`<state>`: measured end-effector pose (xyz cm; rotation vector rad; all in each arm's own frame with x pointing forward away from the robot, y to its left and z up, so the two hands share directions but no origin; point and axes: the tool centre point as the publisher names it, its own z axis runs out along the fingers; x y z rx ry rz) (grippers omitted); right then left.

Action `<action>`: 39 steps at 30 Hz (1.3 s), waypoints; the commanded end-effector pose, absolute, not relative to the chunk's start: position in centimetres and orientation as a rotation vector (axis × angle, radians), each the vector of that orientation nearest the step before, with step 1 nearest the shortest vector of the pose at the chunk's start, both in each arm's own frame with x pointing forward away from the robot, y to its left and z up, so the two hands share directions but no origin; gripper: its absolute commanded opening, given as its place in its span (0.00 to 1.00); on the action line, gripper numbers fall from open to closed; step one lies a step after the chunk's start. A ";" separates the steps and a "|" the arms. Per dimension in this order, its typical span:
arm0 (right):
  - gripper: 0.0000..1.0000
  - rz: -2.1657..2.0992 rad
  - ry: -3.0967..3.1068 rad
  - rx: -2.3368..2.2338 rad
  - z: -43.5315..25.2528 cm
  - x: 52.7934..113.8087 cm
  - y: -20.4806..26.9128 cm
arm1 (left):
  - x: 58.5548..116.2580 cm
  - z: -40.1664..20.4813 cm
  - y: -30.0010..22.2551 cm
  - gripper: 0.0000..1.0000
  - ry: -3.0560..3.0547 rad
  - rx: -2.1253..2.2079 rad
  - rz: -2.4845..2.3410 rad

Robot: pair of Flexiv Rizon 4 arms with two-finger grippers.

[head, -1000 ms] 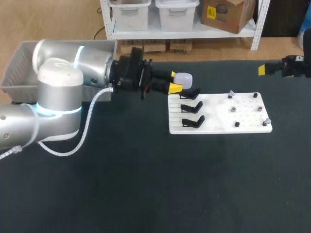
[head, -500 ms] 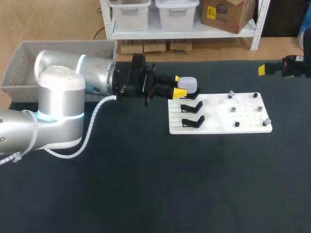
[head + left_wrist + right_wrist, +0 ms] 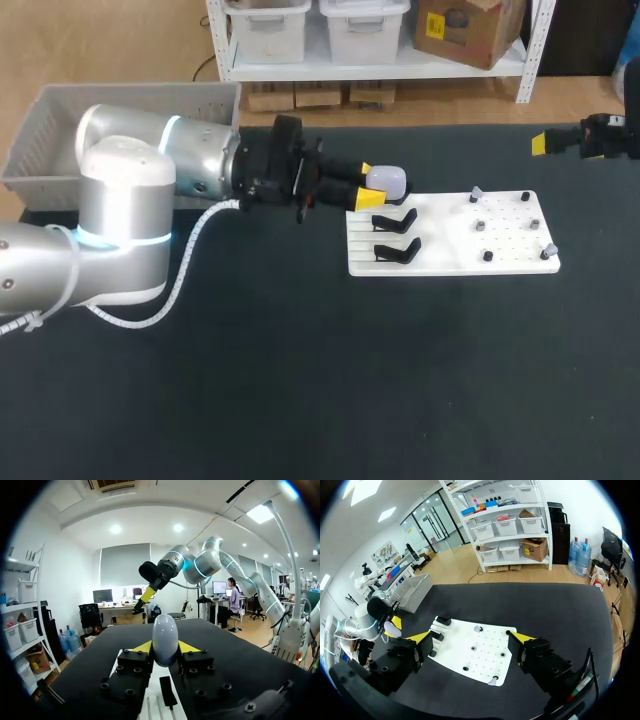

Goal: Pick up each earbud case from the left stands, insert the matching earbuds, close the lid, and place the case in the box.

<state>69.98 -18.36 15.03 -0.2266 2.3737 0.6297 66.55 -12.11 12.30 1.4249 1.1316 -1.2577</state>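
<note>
The left arm's yellow-tipped gripper point(image 3: 370, 186) is clenched on a pale, rounded, egg-like earbud case point(image 3: 387, 180), one finger on either side, holding it over the far left corner of the flat white plastic board point(image 3: 450, 240). Two black angled stands point(image 3: 396, 220) sit on the board's left part just nearer than the case, and small grey earbuds point(image 3: 481, 226) dot its right half. The right arm's gripper point(image 3: 471, 639) hangs well apart past the board's far right, fingers spread wide with nothing between them. A grey plastic box point(image 3: 30, 150) sits at the table's far left
</note>
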 end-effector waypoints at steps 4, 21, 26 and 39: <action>1.00 0.609 2.340 -0.284 16.4 69.4 -18.5 | 66.7 12.2 -12.2 0.00 1.128 1.425 -1.259; 1.00 0.663 2.323 -0.560 17.4 60.8 -7.5 | 66.7 12.2 -12.2 0.00 1.128 1.425 -1.259; 1.00 0.641 2.368 -0.609 16.6 59.8 -4.3 | 66.7 12.2 -12.2 0.00 1.128 1.425 -1.259; 1.00 0.734 2.390 -0.664 15.7 60.9 1.0 | 66.7 12.2 -12.2 0.00 1.128 1.425 -1.259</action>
